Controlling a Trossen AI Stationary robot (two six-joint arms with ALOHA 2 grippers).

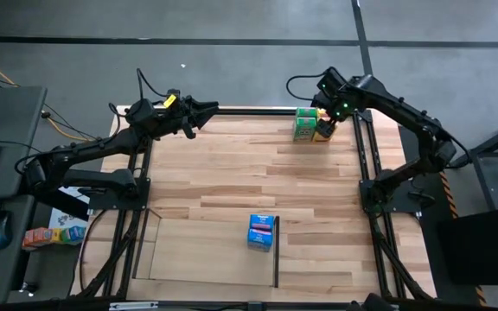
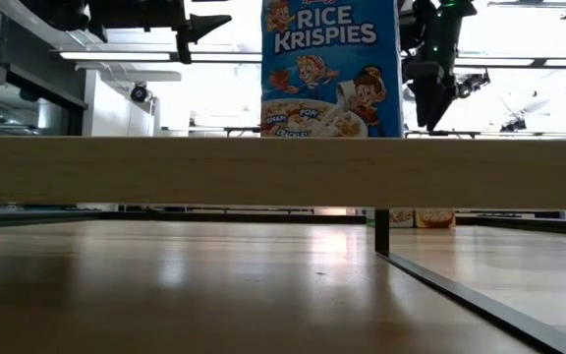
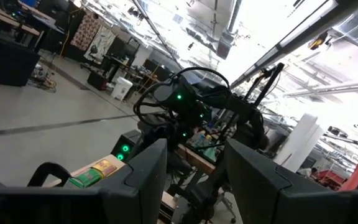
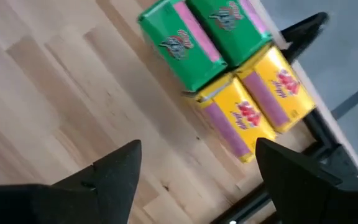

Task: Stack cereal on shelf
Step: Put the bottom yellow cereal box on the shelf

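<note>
While stock waits at the far right corner: right gripper (image 4: 194,171) is being held part-open, empty, above green boxes (image 1: 304,123) and yellow boxes (image 4: 260,106).
Nearer arm: the right.
Shelf (image 1: 206,250): two blue boxes are being displayed.
Left gripper (image 1: 207,113): part-open, empty, parked far left.

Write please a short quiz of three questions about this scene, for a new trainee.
1. True or false: the blue boxes stand on the shelf.
2. Which end effector hangs over the green boxes and yellow boxes: A left, B right?
3. Fill in: the right end effector's fingers are ____.

Key: 1 true; 2 B; 3 part-open.
</note>
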